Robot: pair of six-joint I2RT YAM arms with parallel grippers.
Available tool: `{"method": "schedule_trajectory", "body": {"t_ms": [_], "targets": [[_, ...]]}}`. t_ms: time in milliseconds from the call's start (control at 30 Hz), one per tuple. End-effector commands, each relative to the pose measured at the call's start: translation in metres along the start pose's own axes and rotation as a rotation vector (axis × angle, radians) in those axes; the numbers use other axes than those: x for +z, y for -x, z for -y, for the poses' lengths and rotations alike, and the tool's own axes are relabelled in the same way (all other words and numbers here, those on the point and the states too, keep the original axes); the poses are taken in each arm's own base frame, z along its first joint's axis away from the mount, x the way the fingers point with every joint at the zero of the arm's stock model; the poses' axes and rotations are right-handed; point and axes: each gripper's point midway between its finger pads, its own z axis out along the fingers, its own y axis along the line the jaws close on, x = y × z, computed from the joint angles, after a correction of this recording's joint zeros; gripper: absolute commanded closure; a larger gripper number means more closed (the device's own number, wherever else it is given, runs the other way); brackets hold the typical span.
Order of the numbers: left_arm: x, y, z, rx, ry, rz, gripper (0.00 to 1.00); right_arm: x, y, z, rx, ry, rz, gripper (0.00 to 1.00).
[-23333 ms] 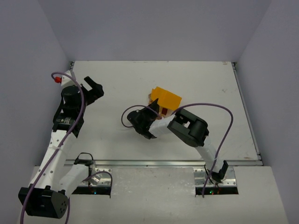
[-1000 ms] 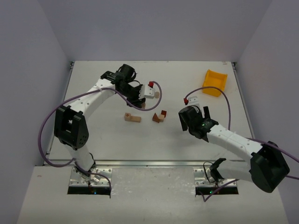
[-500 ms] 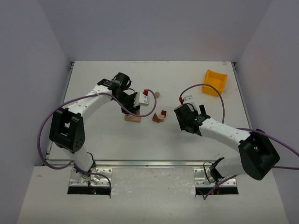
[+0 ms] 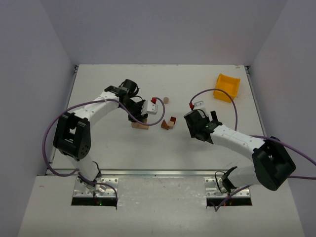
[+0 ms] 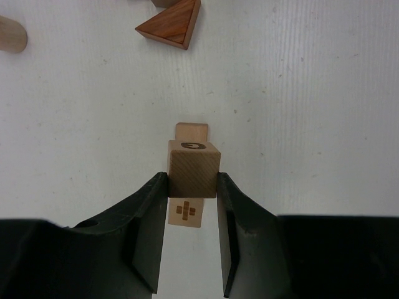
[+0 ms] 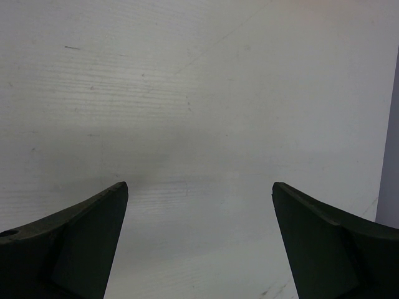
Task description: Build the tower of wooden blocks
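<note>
My left gripper (image 5: 192, 177) is shut on a pale tan wooden cube (image 5: 193, 163) and holds it right over a flat pale bar (image 5: 187, 213) that lies on the table. From above, the left gripper (image 4: 139, 117) hides the cube, and the bar (image 4: 140, 125) shows just under it. A reddish-brown wedge (image 5: 171, 22) lies further on, part of a small cluster of blocks (image 4: 169, 123) to the right of the bar. My right gripper (image 6: 199, 184) is wide open over bare table, with nothing between its fingers; it (image 4: 196, 129) hovers right of that cluster.
A yellow plastic bin (image 4: 226, 87) sits at the back right. A small pale round block (image 4: 166, 99) lies alone behind the cluster and shows at the left wrist view's top left (image 5: 11, 34). Grey walls enclose the table on three sides.
The left gripper has carried the cube toward me, from near the small round block to just over the flat bar. The right gripper shifted slightly left and stayed open.
</note>
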Motion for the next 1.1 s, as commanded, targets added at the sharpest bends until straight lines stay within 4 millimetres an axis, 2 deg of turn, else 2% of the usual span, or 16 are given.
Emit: {"method": "schedule_trajectory", "body": {"t_ms": [0,1067], "targets": [[0.004,-0.009,0.0,0.025,-0.003,0.005,0.99,-0.003,0.021,0.004,0.053,-0.016,0.059,0.01],[0.018,-0.032,-0.005,-0.02,0.009,-0.008,0.95,0.003,0.017,-0.001,0.03,-0.017,0.032,0.01]]}}
